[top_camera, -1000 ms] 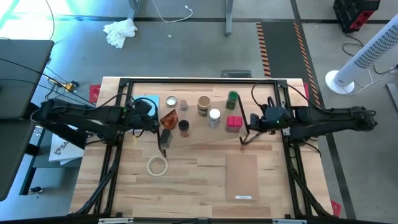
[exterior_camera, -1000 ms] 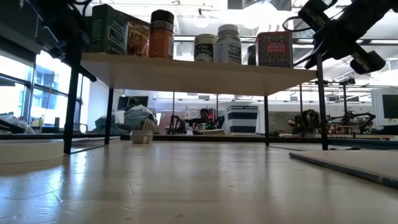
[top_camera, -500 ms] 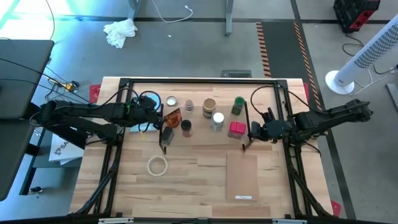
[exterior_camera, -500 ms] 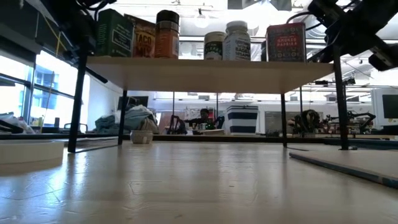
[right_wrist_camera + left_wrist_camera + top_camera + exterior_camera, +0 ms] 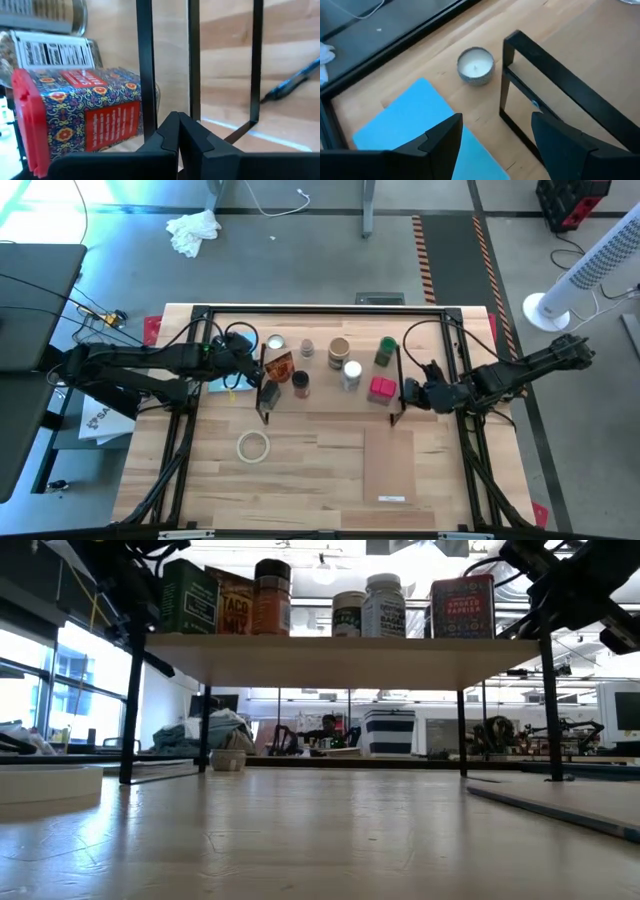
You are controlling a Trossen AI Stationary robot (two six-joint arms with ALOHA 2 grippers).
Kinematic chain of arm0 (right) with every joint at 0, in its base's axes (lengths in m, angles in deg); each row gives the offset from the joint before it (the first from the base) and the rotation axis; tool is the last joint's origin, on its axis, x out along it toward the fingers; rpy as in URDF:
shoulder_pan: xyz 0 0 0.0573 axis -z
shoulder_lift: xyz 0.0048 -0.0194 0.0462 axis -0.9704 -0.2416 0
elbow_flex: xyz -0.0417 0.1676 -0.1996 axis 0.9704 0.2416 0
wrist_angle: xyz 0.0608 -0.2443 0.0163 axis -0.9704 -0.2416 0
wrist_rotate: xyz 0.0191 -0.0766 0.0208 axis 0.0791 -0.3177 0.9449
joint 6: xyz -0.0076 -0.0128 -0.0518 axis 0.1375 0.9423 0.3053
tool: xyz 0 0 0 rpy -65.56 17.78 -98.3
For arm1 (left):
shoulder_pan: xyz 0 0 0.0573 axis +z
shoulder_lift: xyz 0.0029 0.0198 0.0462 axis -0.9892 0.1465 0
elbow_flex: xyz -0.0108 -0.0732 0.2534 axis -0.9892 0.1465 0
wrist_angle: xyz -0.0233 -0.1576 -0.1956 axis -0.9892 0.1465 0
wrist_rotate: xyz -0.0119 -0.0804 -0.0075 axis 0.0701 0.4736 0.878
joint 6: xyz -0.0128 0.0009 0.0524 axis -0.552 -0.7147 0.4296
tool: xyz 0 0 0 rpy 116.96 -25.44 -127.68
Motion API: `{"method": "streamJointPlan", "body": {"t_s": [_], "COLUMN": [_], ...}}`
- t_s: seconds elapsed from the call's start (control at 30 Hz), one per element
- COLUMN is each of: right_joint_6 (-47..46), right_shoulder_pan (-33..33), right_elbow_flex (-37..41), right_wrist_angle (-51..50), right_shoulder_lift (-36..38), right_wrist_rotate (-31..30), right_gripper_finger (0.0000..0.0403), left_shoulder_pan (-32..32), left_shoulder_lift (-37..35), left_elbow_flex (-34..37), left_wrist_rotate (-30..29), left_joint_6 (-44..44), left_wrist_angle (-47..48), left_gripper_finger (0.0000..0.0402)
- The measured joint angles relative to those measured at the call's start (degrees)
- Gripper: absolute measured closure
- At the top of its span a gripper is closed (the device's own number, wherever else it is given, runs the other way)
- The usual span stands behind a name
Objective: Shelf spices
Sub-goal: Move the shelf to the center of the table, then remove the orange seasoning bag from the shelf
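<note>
The shelf (image 5: 330, 405), a pale plank on black wire end frames, stands on the table and carries the spices: a green tin (image 5: 385, 351), a red paprika tin (image 5: 381, 388), a white-capped jar (image 5: 351, 372), a brown-lidded jar (image 5: 338, 349) and others. In the low view they line the plank (image 5: 330, 648). My left gripper (image 5: 254, 370) is open at the left end frame (image 5: 520, 85), its fingers either side of the frame's corner post. My right gripper (image 5: 406, 392) is shut at the right end frame (image 5: 194, 60), beside the red tin (image 5: 85, 115). My left gripper's one finger (image 5: 560, 145) stands in front of the left frame's top bar (image 5: 580, 95); I cannot tell whether it touches. My right gripper's shut fingertips (image 5: 175, 125) lie slanting down against the right frame's wires (image 5: 193, 105); whether a wire is pinched cannot be told.
A small white candle tin (image 5: 475, 65) and a light-blue pad (image 5: 405, 125) lie on the table by the shelf's left end. A white tape ring (image 5: 253, 446) and a thin flat board (image 5: 389, 463) lie nearer the front. A pen (image 5: 290, 85) lies right of the shelf.
The shelf with its spices has slid along the table toward the right and near edges and has turned from askew to square with the table. My left gripper has gone with it toward the right, my right gripper toward the near edge.
</note>
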Motion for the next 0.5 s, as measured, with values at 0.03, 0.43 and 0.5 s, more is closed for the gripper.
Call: {"method": "streamJointPlan", "body": {"t_s": [0.03, 0.43, 0.5], "right_joint_6": [0.02, -1.34, -1.36], "right_shoulder_pan": [0.00, 0.01, 0.02], "right_elbow_flex": [-0.07, -0.35, -0.91], "right_wrist_angle": [-0.65, -8.91, -10.90], "right_shoulder_lift": [0.25, 5.07, 6.00], "right_wrist_rotate": [-0.42, -3.17, -3.87], "right_gripper_finger": [0.0403, 0.0403, 0.0403], "left_shoulder_pan": [0.00, 0.00, -0.02], "left_shoulder_lift": [-0.70, -6.35, -7.74], "left_elbow_flex": [0.00, -0.13, -0.15], "left_wrist_rotate": [0.00, 2.68, 3.61], "left_joint_6": [0.59, 0.90, -0.08], "left_wrist_angle": [0.01, 1.35, 1.51], "left_gripper_finger": [0.0168, 0.0168, 0.0168]}}
